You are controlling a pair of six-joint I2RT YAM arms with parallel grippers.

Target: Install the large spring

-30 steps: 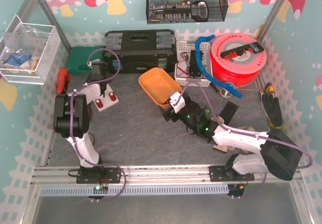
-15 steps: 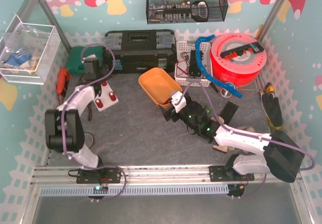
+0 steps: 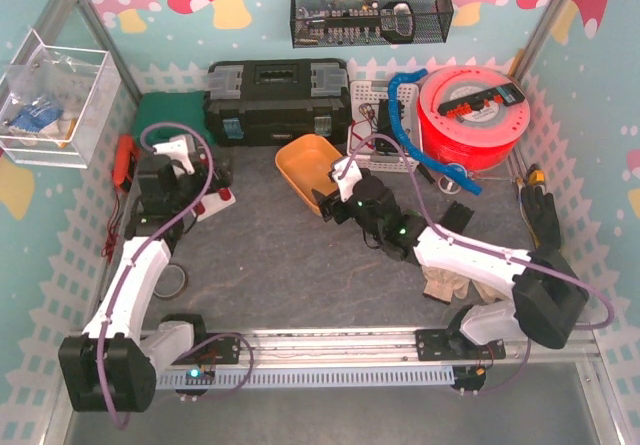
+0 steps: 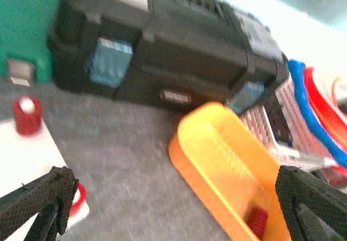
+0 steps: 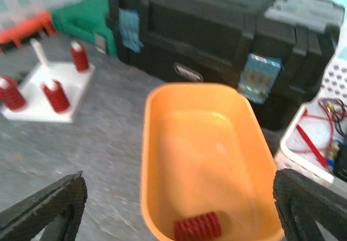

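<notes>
Grey table [image 3: 270,260]; orange tray [image 3: 300,160], white peg base [image 5: 30,103], black toolbox [image 3: 278,100], perhaps gloves [image 3: 440,283]

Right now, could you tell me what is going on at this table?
Nothing is held yet. The right gripper hangs open over the orange bin, where one red spring lies. The left gripper, also open, is near the white peg base, which carries three springs and one bare peg.

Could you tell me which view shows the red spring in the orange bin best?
Right wrist view: the red spring lies fully visible inside the orange bin. Left wrist view shows only a blurred red bit; the top view does not reveal it.
</notes>
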